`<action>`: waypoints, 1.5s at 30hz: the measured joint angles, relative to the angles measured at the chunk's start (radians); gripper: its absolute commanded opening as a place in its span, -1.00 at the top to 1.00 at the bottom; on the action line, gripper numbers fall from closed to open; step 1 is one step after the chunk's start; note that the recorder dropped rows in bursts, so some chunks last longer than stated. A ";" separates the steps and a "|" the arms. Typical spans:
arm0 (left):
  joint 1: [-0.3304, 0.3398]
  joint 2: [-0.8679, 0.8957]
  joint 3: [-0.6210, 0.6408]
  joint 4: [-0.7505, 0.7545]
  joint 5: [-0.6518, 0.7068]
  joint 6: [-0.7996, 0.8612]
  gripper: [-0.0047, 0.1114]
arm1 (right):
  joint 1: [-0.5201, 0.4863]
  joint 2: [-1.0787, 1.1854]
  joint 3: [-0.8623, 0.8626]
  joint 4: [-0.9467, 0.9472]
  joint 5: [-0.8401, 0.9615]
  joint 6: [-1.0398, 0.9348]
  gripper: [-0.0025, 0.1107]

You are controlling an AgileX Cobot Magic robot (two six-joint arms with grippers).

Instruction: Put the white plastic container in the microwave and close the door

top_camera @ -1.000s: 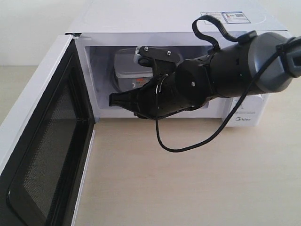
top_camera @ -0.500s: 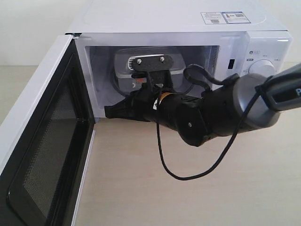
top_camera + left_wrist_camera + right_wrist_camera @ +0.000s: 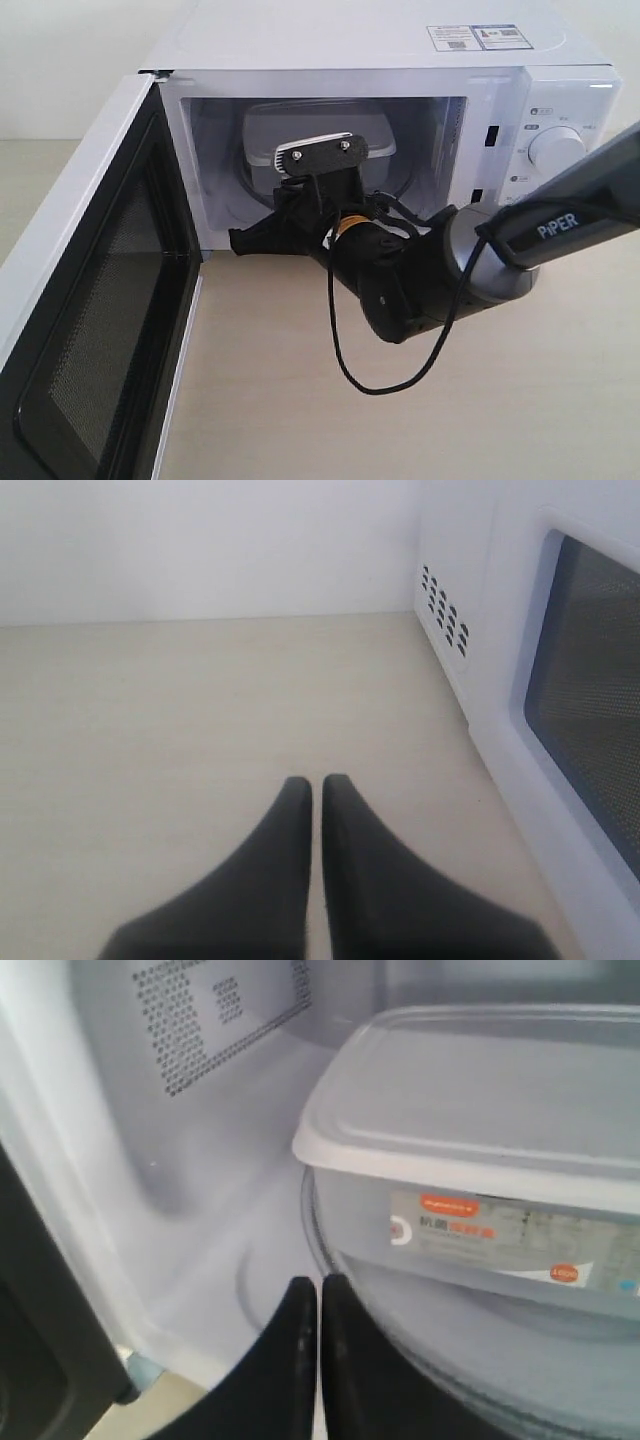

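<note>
The white plastic container (image 3: 305,124) sits inside the microwave (image 3: 350,40) on the glass turntable (image 3: 450,1365), lid on, its label (image 3: 487,1237) facing the opening. The door (image 3: 90,300) stands swung wide to the left, dark window toward the cavity. The right tool (image 3: 319,1284) is at the mouth of the cavity, low by the front edge of the turntable, its fingers pressed together with nothing between them (the container is just beyond, not touched). The left tool (image 3: 317,782) hangs over the bare desk (image 3: 150,730) outside the door, near its outer face, fingers likewise closed together and empty.
</note>
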 measured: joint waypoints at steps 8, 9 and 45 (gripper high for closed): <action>0.000 0.000 0.000 0.000 0.000 0.000 0.84 | 0.000 0.088 -0.153 0.057 0.050 -0.047 0.94; 0.000 0.000 0.000 0.000 0.000 0.000 0.84 | -0.004 0.093 -0.165 0.072 0.057 -0.050 0.94; 0.000 0.000 0.000 0.000 0.000 0.000 0.84 | 0.014 -0.202 0.144 0.135 0.199 -0.057 0.94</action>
